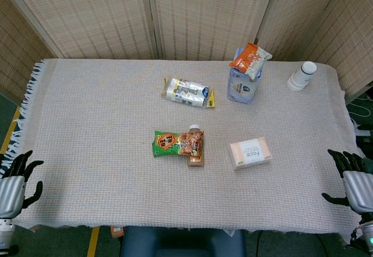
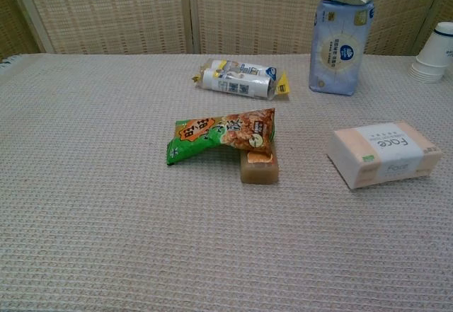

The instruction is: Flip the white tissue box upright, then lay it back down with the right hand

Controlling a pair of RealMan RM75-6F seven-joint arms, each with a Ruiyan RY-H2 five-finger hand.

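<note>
The white tissue box (image 1: 250, 152) with peach ends lies flat on the table, right of centre; the chest view shows the tissue box (image 2: 383, 153) with its "Face" label up. My right hand (image 1: 353, 179) hangs off the table's right edge, fingers apart, holding nothing, well to the right of the box. My left hand (image 1: 16, 180) sits at the table's left front corner, fingers spread and empty. Neither hand appears in the chest view.
A green and orange snack bag (image 1: 178, 143) lies on a tan bottle (image 1: 196, 152) at centre. A silver packet (image 1: 186, 91) is behind it. A blue tissue pack (image 1: 243, 84) topped by an orange bag (image 1: 250, 59) stands at the back right, beside stacked paper cups (image 1: 302, 76).
</note>
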